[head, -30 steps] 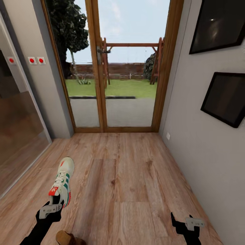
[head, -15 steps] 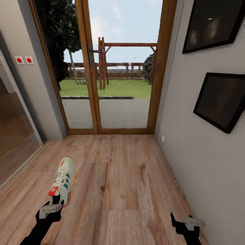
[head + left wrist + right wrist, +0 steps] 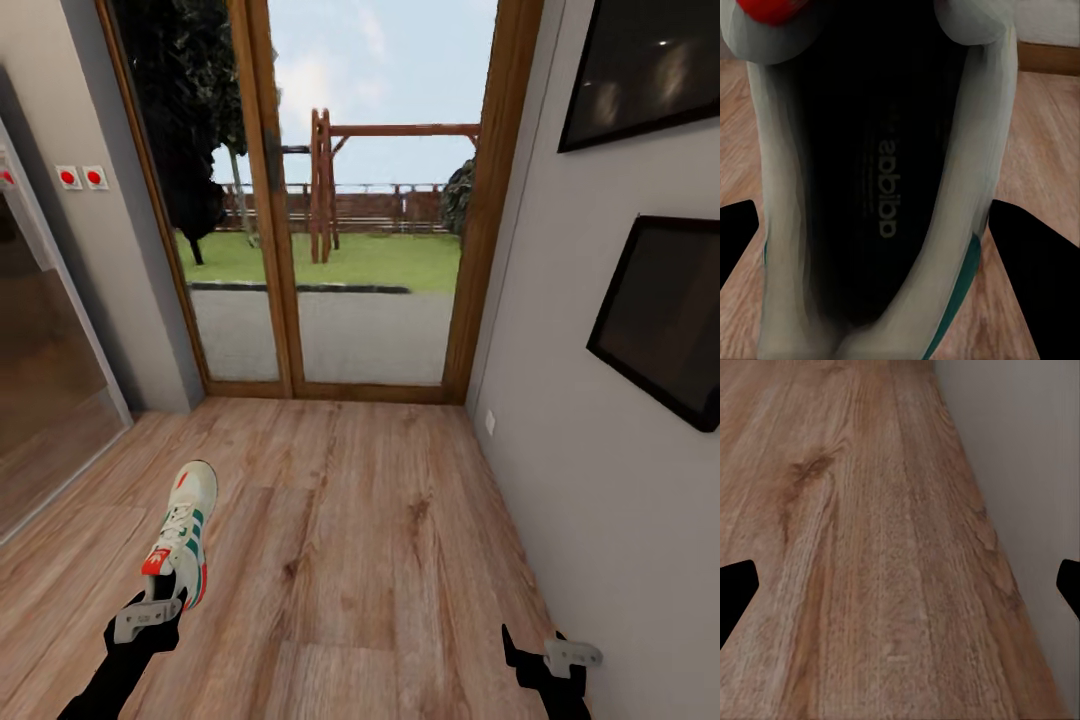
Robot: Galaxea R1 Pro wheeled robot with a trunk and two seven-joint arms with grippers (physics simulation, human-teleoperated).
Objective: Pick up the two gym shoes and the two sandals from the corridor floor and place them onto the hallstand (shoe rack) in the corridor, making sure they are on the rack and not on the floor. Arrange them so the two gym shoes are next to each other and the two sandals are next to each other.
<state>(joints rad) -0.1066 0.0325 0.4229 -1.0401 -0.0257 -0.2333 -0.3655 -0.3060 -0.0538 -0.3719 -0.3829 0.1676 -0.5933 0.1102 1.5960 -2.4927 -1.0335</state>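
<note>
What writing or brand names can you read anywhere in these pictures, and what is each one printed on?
"adidas": printed on the dark insole inside the gym shoe, seen in the left wrist view, where the left gripper holds the shoe; the letters are soft but legible.
The two red-dotted wall switches beside the glass door carry no readable marking.
The two dark wall frames show no text.
</note>
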